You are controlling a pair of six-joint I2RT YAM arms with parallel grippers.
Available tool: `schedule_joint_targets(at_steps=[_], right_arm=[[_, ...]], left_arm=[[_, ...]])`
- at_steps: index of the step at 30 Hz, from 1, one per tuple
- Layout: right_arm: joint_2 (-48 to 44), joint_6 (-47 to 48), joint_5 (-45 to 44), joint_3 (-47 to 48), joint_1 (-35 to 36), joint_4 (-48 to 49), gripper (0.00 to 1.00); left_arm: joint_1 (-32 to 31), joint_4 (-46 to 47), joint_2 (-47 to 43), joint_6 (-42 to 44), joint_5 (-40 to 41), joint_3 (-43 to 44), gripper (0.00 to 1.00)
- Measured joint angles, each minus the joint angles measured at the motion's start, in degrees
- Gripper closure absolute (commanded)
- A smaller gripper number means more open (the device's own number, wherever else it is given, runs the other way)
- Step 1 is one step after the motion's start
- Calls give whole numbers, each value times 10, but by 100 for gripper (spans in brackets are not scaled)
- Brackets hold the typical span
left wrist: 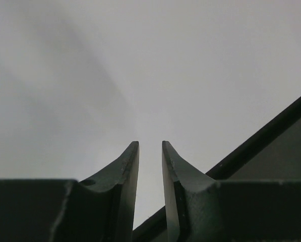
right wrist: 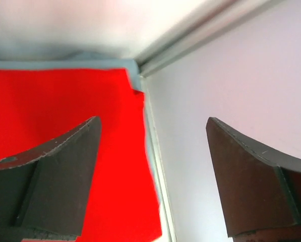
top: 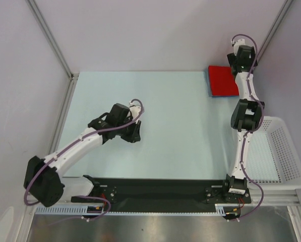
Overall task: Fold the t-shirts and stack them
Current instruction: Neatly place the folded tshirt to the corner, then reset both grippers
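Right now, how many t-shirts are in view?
2. A folded red t-shirt lies at the far right corner of the table. A slate blue t-shirt sits under it, with only its edges showing. Anything further beneath would be hidden.

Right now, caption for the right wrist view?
Right tool wide open over the folded red shirt, at its edge beside the wall.

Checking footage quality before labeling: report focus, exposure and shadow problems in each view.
Top external: sharp and evenly lit, with no harsh shadows or glare on the table. Left wrist: the left claw is dark against a featureless grey blur. Right wrist: the red t-shirt is oversaturated and flat, with no weave visible; the top of the frame washes out to white; the right claw is nearly a silhouette.
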State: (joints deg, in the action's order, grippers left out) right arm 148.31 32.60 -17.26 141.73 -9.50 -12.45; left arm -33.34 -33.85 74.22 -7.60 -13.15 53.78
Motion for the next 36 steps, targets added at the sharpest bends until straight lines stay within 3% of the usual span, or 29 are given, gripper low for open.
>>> schedule_joint_targets(at_steps=[5, 6, 7, 11, 17, 22, 24, 27, 31, 36], right_arm=[[-84, -35, -29, -8, 78, -63, 9], [-107, -59, -28, -8, 104, -81, 9], [-131, -86, -26, -8, 132, -99, 1], [-247, -204, 2, -53, 243, -137, 0], [-510, -397, 69, -382, 346, -92, 0], [-697, -591, 126, -740, 356, 18, 0], [-772, -668, 141, -885, 353, 20, 0], [-852, -762, 149, -1002, 349, -23, 0], [-936, -841, 179, -1052, 344, -82, 0], [-1082, -893, 224, -1172, 367, -59, 0]], left_arm=[[0, -2, -100, -5, 4, -9, 63], [0, -1, -121, -9, 2, -13, 63], [0, 1, -143, -12, -2, -19, 62], [1, 4, -215, -31, -26, -55, 57], [1, 1, -277, -70, -64, -91, 47], [1, 21, -311, -113, -84, -112, 36], [1, 42, -333, -146, -93, -138, 32], [1, 83, -360, -203, -103, -180, 29], [1, 166, -419, -316, -114, -270, 20], [1, 287, -543, -466, -117, -410, 18]])
